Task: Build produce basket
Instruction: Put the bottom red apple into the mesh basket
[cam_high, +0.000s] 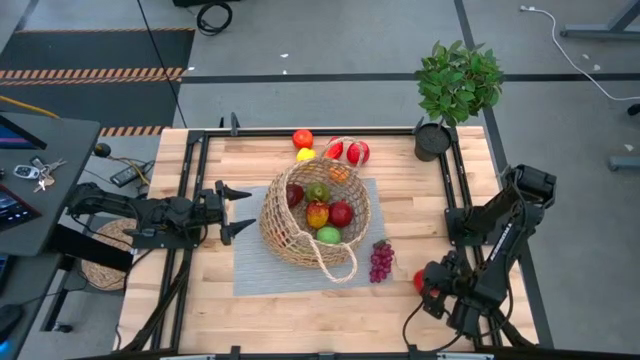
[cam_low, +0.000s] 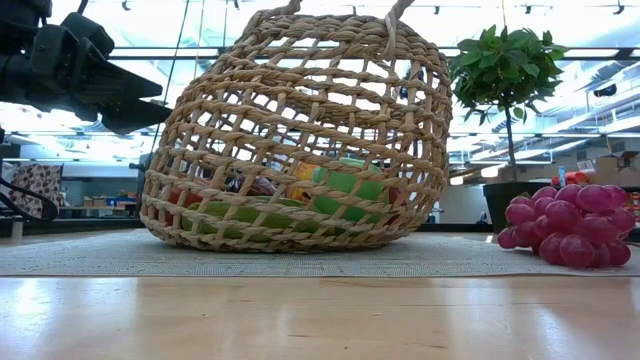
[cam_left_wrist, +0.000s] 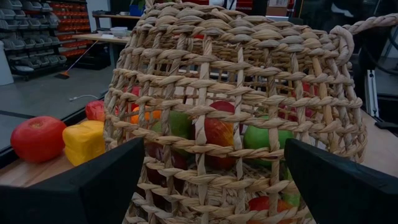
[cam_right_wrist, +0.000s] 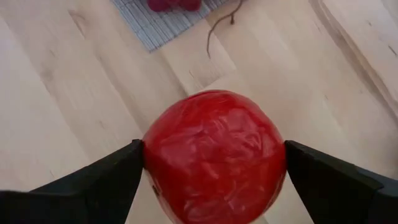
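Note:
The woven basket (cam_high: 316, 222) stands on a grey mat (cam_high: 255, 275) mid-table with several produce pieces inside, red, green and orange. My left gripper (cam_high: 238, 211) hangs level and open just left of the basket, its fingers (cam_left_wrist: 93, 186) facing the wicker wall (cam_left_wrist: 236, 93). Purple grapes (cam_high: 381, 260) lie at the mat's right edge. A red apple (cam_right_wrist: 214, 152) sits on the bare wood near the right side. My right gripper (cam_right_wrist: 214, 155) points steeply down over it, open, one finger on each side. My right gripper comes at the red apple from above, with its fingertips (cam_right_wrist: 124, 165) close beside the apple's two opposite sides (cam_right_wrist: 152, 155). The apple rests on the table. Whether the fingers touch it, I cannot tell.
A red piece (cam_high: 302, 138), a yellow piece (cam_high: 305, 154) and two red pieces (cam_high: 357, 152) lie behind the basket at the far edge. A potted plant (cam_high: 455, 85) stands at the far right corner. Black rails (cam_high: 192, 200) run along both sides.

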